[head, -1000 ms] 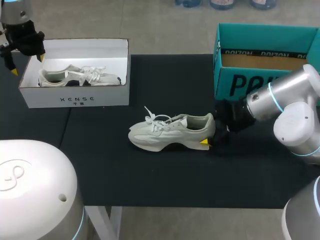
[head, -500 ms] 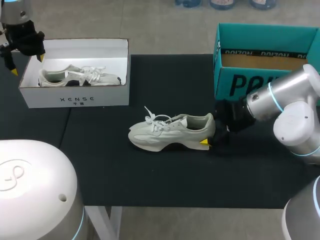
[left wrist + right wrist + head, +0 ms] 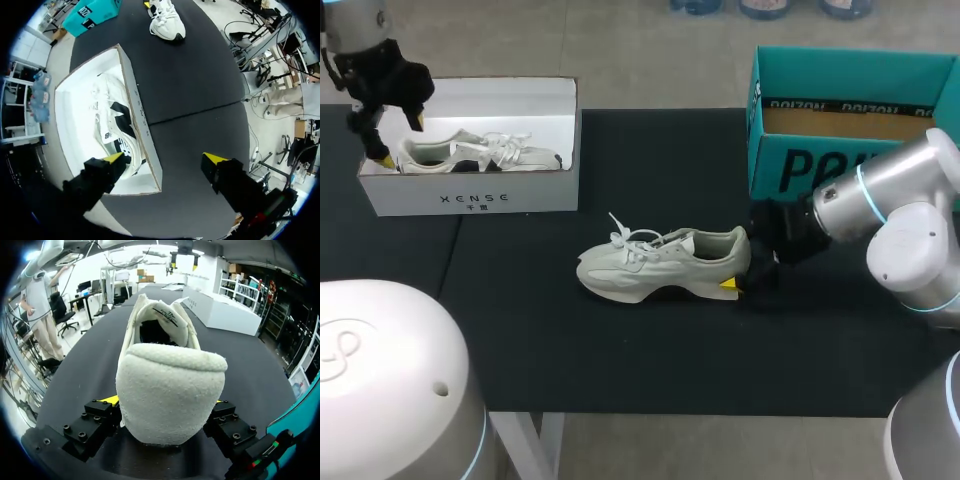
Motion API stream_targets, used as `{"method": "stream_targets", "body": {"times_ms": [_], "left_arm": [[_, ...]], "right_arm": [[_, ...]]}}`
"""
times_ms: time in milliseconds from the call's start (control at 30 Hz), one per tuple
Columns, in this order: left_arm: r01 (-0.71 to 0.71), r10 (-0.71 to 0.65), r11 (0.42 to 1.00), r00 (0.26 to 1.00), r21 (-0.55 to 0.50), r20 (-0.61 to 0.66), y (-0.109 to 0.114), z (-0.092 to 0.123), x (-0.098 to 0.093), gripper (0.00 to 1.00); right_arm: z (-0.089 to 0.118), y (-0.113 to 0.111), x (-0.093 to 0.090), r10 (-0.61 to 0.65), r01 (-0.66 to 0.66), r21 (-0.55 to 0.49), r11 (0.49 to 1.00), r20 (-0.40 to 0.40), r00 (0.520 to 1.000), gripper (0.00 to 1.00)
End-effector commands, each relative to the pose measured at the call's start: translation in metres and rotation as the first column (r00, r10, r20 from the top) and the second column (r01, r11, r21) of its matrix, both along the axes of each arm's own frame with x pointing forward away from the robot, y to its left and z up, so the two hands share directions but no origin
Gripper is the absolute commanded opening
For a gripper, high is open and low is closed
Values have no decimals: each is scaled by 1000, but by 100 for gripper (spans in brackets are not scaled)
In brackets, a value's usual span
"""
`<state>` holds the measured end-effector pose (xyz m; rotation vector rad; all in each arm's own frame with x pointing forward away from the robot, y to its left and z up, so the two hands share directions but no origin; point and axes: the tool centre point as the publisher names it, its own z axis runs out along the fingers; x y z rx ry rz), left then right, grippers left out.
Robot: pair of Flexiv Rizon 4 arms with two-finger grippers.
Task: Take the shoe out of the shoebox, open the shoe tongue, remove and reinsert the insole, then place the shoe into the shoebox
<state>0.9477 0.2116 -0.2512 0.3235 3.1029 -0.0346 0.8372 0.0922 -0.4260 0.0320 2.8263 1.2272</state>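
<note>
A pale grey-white shoe [image 3: 655, 262] stands on its sole mid-table, toe to the left, laces loose. My right gripper [image 3: 738, 265] is shut on its heel; in the right wrist view the fuzzy heel [image 3: 167, 390] fills the gap between both fingers, with the tongue ahead. The white shoebox [image 3: 470, 198] stands at the back left and holds a second shoe [image 3: 475, 152]. My left gripper [image 3: 398, 140] hangs open above the box's left end. In its wrist view the gripper [image 3: 165, 158] straddles the box wall [image 3: 140, 125], one finger over the boxed shoe [image 3: 115, 130], the other over the black mat.
A teal box [image 3: 850, 150] stands open at the back right, just behind my right arm. Black mat covers the table between the two boxes and in front of the shoe.
My left gripper has shifted right, closer over the white shoebox's left end. The right arm and the shoe have stayed put.
</note>
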Motion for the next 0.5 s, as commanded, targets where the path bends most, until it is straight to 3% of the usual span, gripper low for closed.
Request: {"method": "stream_targets", "body": {"times_ms": [33, 200, 333, 433, 500], "left_arm": [[-871, 902, 429, 398, -240, 168, -40, -2, -22, 100], [-916, 937, 335, 299, -221, 183, -78, -2, -16, 100], [-977, 973, 155, 126, -146, 191, -96, -4, -11, 100], [-986, 986, 57, 31, -160, 161, -107, -12, -9, 100], [-987, 990, 23, 1, -161, 141, -113, -17, -3, 100]], "right_arm": [[-7, 4, 1, -2, 2, -1, 1000, 2, 1000, 0], [-7, 4, 1, -2, 2, -1, 1000, 2, 1000, 0], [-7, 4, 1, -2, 2, -1, 1000, 2, 1000, 0], [-7, 4, 1, -2, 2, -1, 1000, 2, 1000, 0], [-7, 4, 1, -2, 2, -1, 1000, 2, 1000, 0]]}}
